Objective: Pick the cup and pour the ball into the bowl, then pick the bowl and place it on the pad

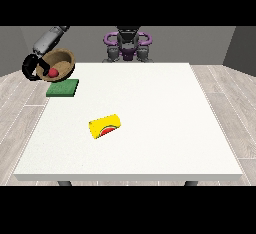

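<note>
The bowl (59,64) is brown and wooden-looking, round with a thick rim, and it is tipped so that its opening faces the camera. Inside it sits the small red ball (52,71), low against the inner wall. The bowl is held up above the far corner of the white surface (150,123) at the view's left, just above and behind the green pad (63,88), a flat square lying near that edge; bowl and pad look apart, though the angle makes this hard to judge.

The yellow cup (105,126) lies on its side near the middle of the surface, well apart from the pad, with a red and green slice-like mark on its wall.

The hand at the view's left (32,67) is black and curls round the bowl's rim on its outer side. Its grey arm (49,38) slants down from the top.
</note>
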You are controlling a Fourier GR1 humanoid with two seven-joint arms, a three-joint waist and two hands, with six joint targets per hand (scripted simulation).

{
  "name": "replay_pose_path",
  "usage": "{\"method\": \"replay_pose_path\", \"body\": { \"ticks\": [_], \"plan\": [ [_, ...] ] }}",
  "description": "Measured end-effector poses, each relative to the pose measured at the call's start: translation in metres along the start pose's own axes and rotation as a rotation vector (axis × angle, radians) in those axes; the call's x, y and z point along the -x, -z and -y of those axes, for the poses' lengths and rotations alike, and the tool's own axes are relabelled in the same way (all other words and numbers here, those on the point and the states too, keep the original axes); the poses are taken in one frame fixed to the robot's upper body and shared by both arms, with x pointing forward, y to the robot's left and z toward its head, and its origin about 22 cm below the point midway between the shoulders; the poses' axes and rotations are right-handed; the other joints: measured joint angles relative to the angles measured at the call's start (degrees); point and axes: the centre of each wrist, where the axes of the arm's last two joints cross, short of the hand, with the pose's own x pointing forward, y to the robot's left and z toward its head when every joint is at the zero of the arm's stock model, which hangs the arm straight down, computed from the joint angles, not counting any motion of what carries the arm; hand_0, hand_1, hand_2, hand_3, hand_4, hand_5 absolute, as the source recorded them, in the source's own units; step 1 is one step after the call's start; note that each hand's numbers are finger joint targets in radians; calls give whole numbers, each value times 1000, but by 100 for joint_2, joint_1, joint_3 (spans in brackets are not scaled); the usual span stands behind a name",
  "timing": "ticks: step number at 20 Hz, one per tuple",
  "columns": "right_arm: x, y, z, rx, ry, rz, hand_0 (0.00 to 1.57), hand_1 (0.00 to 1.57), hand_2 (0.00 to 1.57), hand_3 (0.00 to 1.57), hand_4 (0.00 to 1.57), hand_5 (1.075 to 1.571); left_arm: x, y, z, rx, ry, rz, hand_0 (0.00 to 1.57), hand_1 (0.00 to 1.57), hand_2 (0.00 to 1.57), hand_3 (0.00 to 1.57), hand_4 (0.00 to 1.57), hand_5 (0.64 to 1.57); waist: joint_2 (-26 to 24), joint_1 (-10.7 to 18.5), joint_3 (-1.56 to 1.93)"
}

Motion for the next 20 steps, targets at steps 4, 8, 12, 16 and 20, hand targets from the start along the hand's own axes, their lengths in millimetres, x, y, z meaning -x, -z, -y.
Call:
{"method": "replay_pose_path", "body": {
  "ticks": [4,8,12,16,20],
  "plan": [
    [13,-1,-12,-16,37,-20,1571,1571,1571,1188,1135,1570,7,-5,-1,-3,2,6,0,0,0,0,0,1525,10,-11,1],
    [30,-6,-12,-8,80,-40,1571,1571,1571,1401,1015,1568,0,-3,-1,-3,-4,22,0,0,0,0,0,1526,95,6,6],
    [42,-12,4,80,147,-93,1207,1207,1265,1235,0,1562,-16,-1,-5,-6,2,53,0,0,0,0,0,1517,246,53,12],
    [37,-13,20,155,169,-95,726,726,649,1040,0,1539,-28,1,-5,-13,0,80,0,0,0,0,0,1519,372,91,9],
    [33,-15,37,192,185,-100,634,634,527,823,0,1521,-36,0,-6,-7,-1,90,0,0,0,0,0,1514,414,121,10]
  ]
}}
